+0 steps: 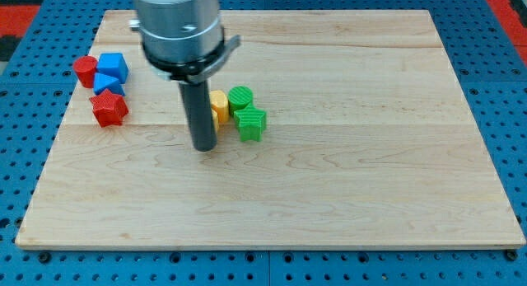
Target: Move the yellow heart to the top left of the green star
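The yellow heart (pixel 219 106) lies near the board's middle, partly hidden behind my rod. The green star (pixel 251 124) sits just right of it and a little lower, touching or nearly touching it. A green round block (pixel 241 97) lies above the star, against the heart's right side. My tip (pixel 204 146) rests on the board just left of and below the yellow heart, close to it.
At the view's upper left lie a red round block (pixel 84 70), a blue cube (pixel 113 67), a small blue block (pixel 108 85) below it and a red star (pixel 109 109). The wooden board (pixel 346 171) lies on a blue pegboard.
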`<state>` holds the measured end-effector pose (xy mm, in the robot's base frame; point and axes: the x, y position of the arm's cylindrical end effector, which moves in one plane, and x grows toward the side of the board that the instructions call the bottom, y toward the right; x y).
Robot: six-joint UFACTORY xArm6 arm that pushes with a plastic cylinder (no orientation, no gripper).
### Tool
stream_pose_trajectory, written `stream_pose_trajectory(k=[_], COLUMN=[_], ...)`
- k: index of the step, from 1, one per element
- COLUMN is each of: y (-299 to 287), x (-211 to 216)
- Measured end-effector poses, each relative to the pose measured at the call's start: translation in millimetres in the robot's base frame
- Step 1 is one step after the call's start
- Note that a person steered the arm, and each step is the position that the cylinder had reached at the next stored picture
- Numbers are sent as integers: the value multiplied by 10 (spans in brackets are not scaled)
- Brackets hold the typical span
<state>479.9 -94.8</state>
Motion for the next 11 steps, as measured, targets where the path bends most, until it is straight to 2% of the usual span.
stream_pose_trajectory(k=[2,3,4,5,7,8,9,10,11], y=[91,28,-578,-382,645,129,-286,-360,62], x=[-343,-350,-368,-572,-743,-871,-858,-628,57])
